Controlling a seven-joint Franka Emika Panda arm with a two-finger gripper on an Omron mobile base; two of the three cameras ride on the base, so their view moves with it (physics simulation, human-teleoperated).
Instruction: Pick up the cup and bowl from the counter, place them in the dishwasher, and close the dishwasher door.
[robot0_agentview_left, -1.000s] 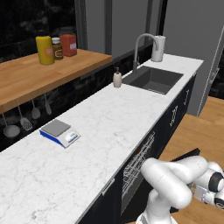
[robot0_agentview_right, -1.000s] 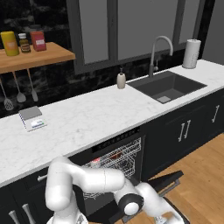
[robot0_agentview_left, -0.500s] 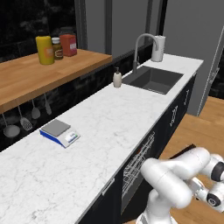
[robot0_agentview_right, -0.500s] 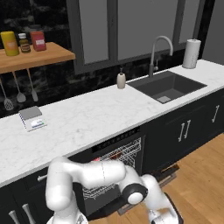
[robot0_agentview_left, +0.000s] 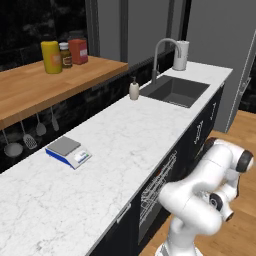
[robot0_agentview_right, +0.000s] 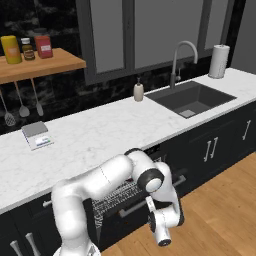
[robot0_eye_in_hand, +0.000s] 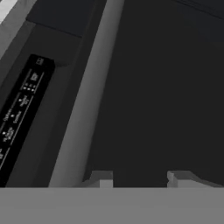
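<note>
Low in front of the black cabinets, the gripper (robot0_eye_in_hand: 138, 177) faced the dishwasher door (robot0_eye_in_hand: 153, 87), its fingertips (robot0_eye_in_hand: 101, 178) spread apart with nothing between them and close to the door's dark panel beside a grey handle bar (robot0_eye_in_hand: 85, 100). The door (robot0_agentview_right: 145, 202) stood partly raised, the silver wire rack (robot0_agentview_right: 116, 195) showing above it inside the dishwasher (robot0_agentview_left: 159, 185). The marble counter (robot0_agentview_left: 125, 135) carried a small scale (robot0_agentview_left: 68, 151) to the left and a soap bottle (robot0_agentview_right: 138, 91) near the sink (robot0_agentview_right: 192, 97).

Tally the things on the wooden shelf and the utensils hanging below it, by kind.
Yellow canister: 1
Small dark jar: 1
Red jar: 1
Hanging utensils: 4
Total: 7
</note>
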